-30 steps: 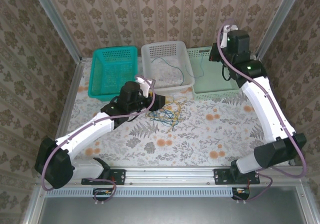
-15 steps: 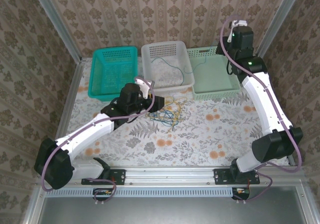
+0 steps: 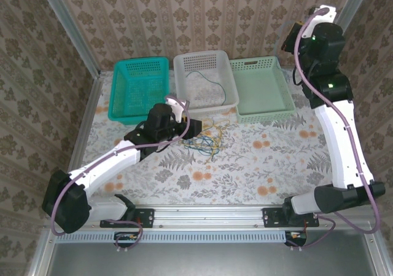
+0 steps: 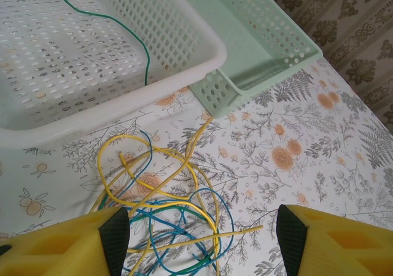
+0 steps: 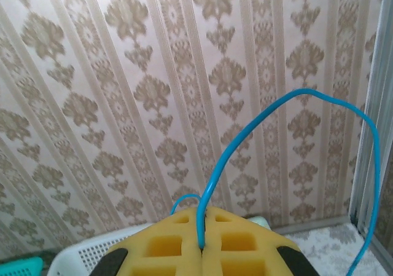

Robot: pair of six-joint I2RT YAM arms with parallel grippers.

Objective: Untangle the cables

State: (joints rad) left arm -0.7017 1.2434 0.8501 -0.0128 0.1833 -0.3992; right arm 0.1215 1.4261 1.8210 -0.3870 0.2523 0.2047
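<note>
Right wrist reveals blue cable (image 5: 245, 128) pinched in right hand (image 5: 201, 248).

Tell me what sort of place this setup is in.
Likely a staged robot test booth rather than a home: wallpaper panels framed by aluminium posts, a left arm and right arm bolted to a metal rail.

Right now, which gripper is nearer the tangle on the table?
Left. The left gripper hovers open just over the tangle; the right gripper is raised high near the far right corner, well away from it, shut on a blue cable.
</note>
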